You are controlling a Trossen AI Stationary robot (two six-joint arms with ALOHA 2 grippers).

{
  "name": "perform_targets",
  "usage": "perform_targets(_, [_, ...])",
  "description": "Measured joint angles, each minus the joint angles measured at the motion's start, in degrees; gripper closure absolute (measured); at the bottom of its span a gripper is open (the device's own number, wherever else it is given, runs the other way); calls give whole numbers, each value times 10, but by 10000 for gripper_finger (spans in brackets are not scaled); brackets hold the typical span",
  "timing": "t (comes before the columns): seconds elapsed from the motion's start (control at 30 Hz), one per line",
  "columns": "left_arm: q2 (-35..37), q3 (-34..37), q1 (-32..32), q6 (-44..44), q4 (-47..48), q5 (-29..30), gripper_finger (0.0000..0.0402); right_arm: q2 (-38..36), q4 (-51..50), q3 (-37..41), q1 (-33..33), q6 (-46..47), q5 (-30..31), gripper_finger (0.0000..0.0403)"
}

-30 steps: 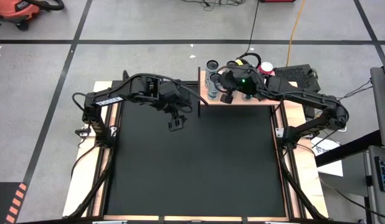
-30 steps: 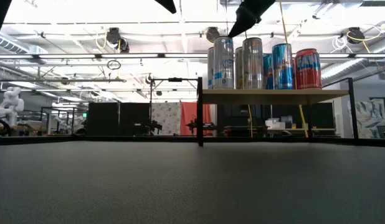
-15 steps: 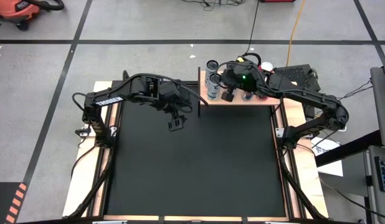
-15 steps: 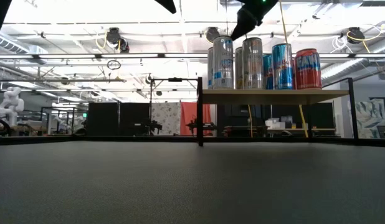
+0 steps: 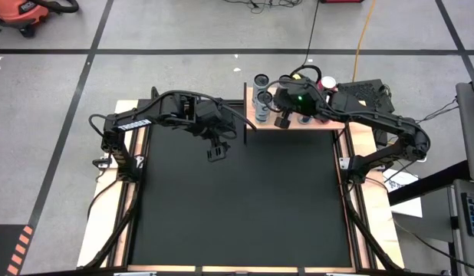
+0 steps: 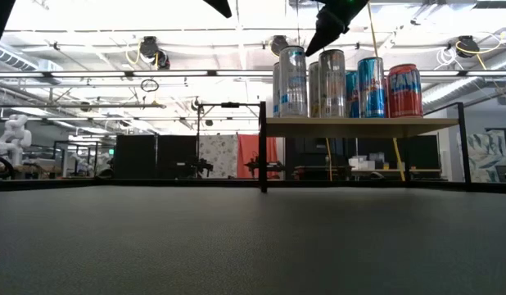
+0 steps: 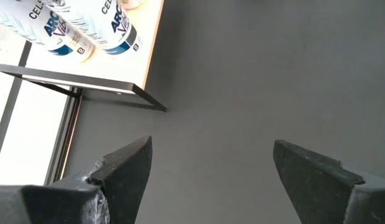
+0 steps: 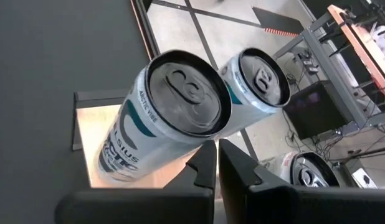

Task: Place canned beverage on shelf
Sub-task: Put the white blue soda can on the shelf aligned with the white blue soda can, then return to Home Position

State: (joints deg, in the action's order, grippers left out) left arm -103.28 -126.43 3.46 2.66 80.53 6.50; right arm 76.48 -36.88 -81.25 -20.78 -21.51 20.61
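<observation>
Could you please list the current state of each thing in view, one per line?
Shelf: raised on dark legs, carrying several cans.
Silver cans: upright at the shelf's end nearer the left arm.
Blue cans: upright, mid-row.
Red can: upright, at the far end of the row.
Left gripper: open, empty, above the black mat.
Right gripper: shut, empty, above the silver cans.

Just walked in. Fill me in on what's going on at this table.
Several beverage cans already stand upright on the small wooden shelf at the table's far edge. The right pincer is shut and empty, hovering just above the white can at the shelf's left end. The left pincer hangs open over the black mat, holding nothing.
</observation>
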Motion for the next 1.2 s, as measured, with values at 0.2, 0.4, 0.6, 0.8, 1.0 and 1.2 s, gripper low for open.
perform_targets(0.2, [0,0,0,0,0,0,68,-1,1,0,18,0,1,403])
perform_targets(0.4, [0,0,0,0,0,0,68,-1,0,0,19,4,4,403])
perform_targets(0.6, [0,0,0,0,0,0,68,-3,-13,0,19,5,4,403])
perform_targets(0.8, [0,0,0,0,0,0,68,-12,-26,0,19,8,34,403])
perform_targets(1.0, [0,0,0,0,0,0,68,-38,-39,1,22,8,35,403])
perform_targets(1.2, [0,0,0,0,0,0,68,-87,-47,1,22,8,36,403])
